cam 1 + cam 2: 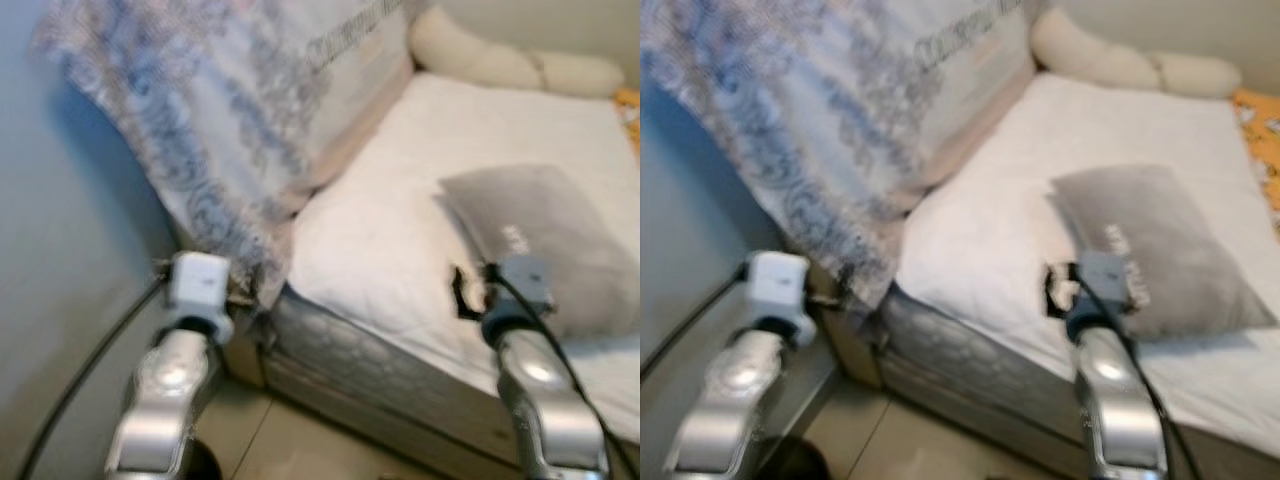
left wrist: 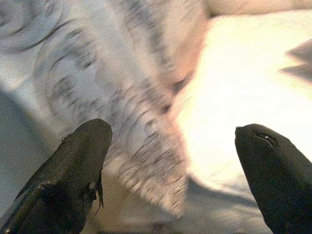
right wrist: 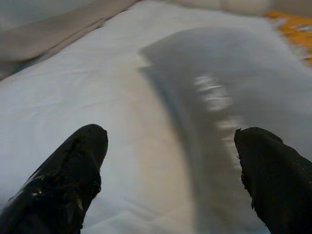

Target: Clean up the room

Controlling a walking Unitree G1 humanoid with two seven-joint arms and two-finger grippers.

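bed: white sheet, carrying the pillow and bolsters; its near edge and quilted side face the robot, so the arms must reach over that edge.
blanket: patterned, draped over the bed's left edge and hanging past the near left corner toward the floor; this looks like one thing to tidy.
pillow: grey, lying flat near the bed's near edge, toward the right side, askew to that edge; likely the other thing to straighten.
bolsters: cream, along the far edge of the bed, well apart from both arms.
orange cloth: at the far right edge, partly cut off.
wall: blue-grey, close beside the left arm, leaving little room to swing.
left tool: released, fingers spread wide, just beside the blanket's hanging corner, not touching it.
right tool: released, fingers spread, above the sheet just beside the pillow's near corner.
risk: a pinch on the blanket hem may gather only a fold, and a pull could drag the whole cloth off the bed; the right fingers may catch sheet along with pillow and rumple it.
blur: the pictures are soft, so fine contact cannot be judged.
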